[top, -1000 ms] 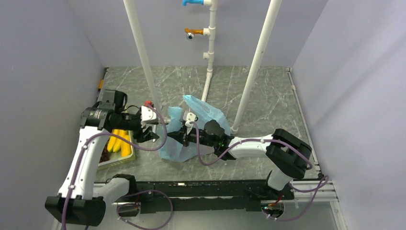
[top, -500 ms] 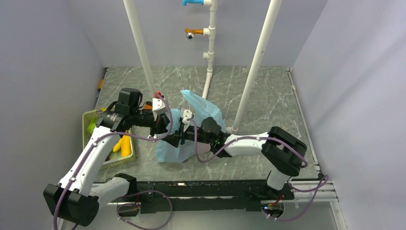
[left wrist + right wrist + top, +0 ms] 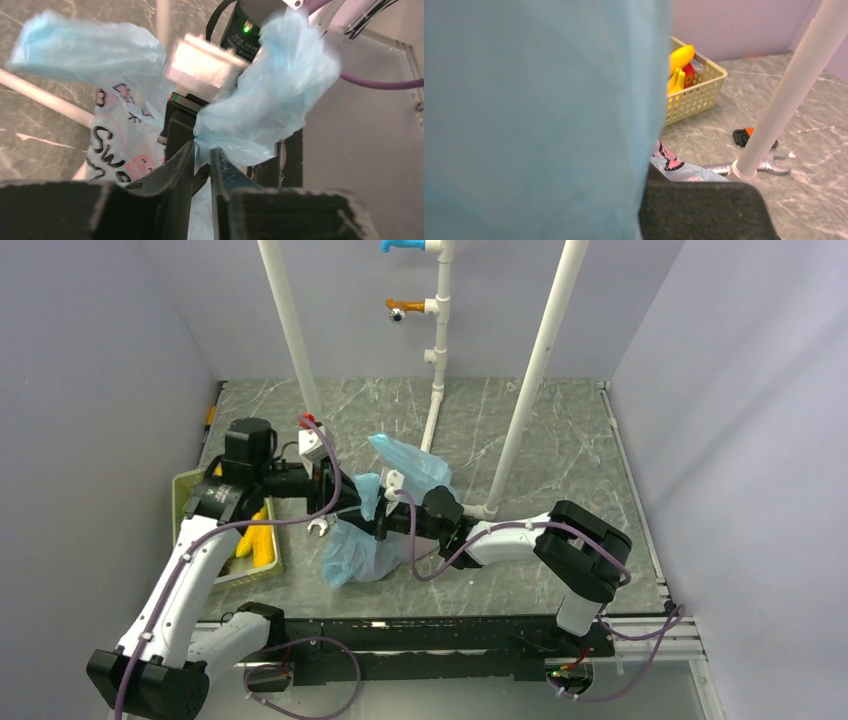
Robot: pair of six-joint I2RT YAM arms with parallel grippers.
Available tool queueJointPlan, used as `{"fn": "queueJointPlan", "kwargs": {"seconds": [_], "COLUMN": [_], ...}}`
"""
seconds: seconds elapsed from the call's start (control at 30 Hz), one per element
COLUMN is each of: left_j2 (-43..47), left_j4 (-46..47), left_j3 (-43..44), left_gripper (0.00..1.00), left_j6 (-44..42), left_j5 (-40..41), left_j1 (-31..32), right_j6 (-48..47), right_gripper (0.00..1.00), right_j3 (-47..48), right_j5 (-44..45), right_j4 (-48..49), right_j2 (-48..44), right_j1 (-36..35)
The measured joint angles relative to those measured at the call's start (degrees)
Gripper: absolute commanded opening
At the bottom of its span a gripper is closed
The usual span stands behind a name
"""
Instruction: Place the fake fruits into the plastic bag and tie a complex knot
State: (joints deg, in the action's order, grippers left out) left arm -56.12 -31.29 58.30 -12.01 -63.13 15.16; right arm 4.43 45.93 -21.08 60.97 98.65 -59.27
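Note:
The light-blue plastic bag point(image 3: 358, 552) hangs bunched between my two grippers, with a loose flap point(image 3: 412, 462) sticking up behind. My left gripper point(image 3: 345, 502) is shut on a pinch of the bag's plastic point(image 3: 260, 100); its jaws point(image 3: 202, 150) stand almost together with film between them. My right gripper point(image 3: 385, 522) faces it, holding the same bunch. In the right wrist view, blue film point(image 3: 539, 115) covers most of the frame and only one dark pad point(image 3: 704, 210) shows. Yellow bananas point(image 3: 256, 542) and a red fruit point(image 3: 689, 75) lie in the yellow basket point(image 3: 696, 97).
The yellow basket point(image 3: 183, 490) sits at the table's left edge. Three white pipes point(image 3: 295, 340) point(image 3: 437, 340) point(image 3: 535, 370) rise from the table behind the bag. A metal wrench point(image 3: 769, 162) and a small black-orange tool point(image 3: 744, 136) lie by a pipe base point(image 3: 741, 172).
My left arm rose a little at the bag and closed on its plastic next to my right gripper. The bag has bunched up and shifted slightly left.

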Motion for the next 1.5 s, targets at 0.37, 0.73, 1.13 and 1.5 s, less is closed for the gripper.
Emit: {"fn": "queueJointPlan", "kwargs": {"seconds": [0.37, 0.73, 1.13, 1.5], "left_j2": [0.2, 0.9, -6.7, -8.6], "left_j4": [-32.6, -13.6, -10.4, -13.7], "left_j3": [12.6, -0.6, 1.2, 2.1], "left_gripper": [0.99, 0.65, 0.54, 0.0], "left_j6": [-35.3, -23.6, -27.7, -32.0], "left_j5": [-3.5, -2.5, -5.0, -4.6], "left_j1": [-10.1, -4.4, -2.8, -1.2], "right_j6": [-0.3, -0.5, -1.5, -2.7], "right_gripper": [0.01, 0.05, 0.06, 0.51], "right_j3": [-0.2, -0.1, -0.1, 0.0], "right_j5": [1.7, 1.1, 0.4, -0.3], "right_j4": [-5.2, -5.2, -5.2, -6.5], "right_j2": [1.6, 1.6, 1.6, 1.5], "right_j1": [0.2, 0.2, 0.2, 1.0]}}
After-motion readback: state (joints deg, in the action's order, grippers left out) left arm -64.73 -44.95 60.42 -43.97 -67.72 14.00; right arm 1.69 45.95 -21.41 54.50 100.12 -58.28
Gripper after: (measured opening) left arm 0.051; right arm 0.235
